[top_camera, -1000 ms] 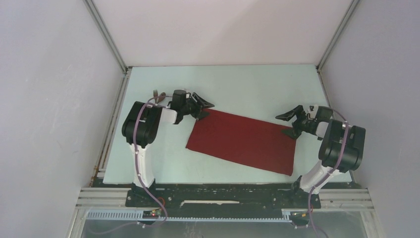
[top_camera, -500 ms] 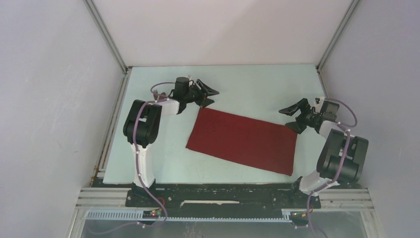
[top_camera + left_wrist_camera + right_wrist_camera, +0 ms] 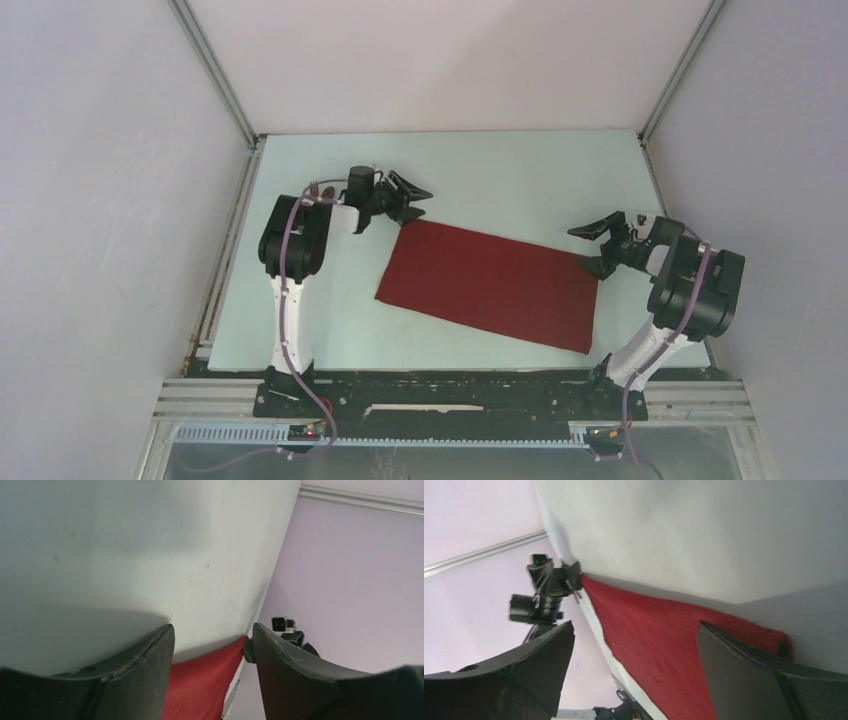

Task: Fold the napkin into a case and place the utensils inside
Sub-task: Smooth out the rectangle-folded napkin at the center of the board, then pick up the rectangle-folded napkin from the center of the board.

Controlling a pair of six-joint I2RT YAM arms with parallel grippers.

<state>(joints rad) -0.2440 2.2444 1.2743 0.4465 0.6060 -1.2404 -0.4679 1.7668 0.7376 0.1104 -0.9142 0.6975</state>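
The dark red napkin (image 3: pixel 490 285) lies flat on the table, folded in half and slightly askew. My left gripper (image 3: pixel 424 203) is open and low, just beyond the napkin's far left corner; the left wrist view shows that red corner (image 3: pixel 200 685) between the open fingers (image 3: pixel 150 655). My right gripper (image 3: pixel 577 249) is open at the napkin's far right corner, with red cloth (image 3: pixel 674 645) filling the gap between its fingers (image 3: pixel 724 650). Neither gripper holds anything. The brown heads of a fork and a spoon peek out by the left arm; their handles are hidden.
The pale green table (image 3: pixel 520 180) is walled by white panels at the back and both sides, with metal rails (image 3: pixel 225 250) along the left edge. Each wrist view shows the other gripper across the napkin, the right one (image 3: pixel 287 630) and the left one (image 3: pixel 544 590).
The left gripper moved back towards the napkin's far left corner. The right gripper shifted slightly at the far right corner. Both stayed open; the napkin has not moved.
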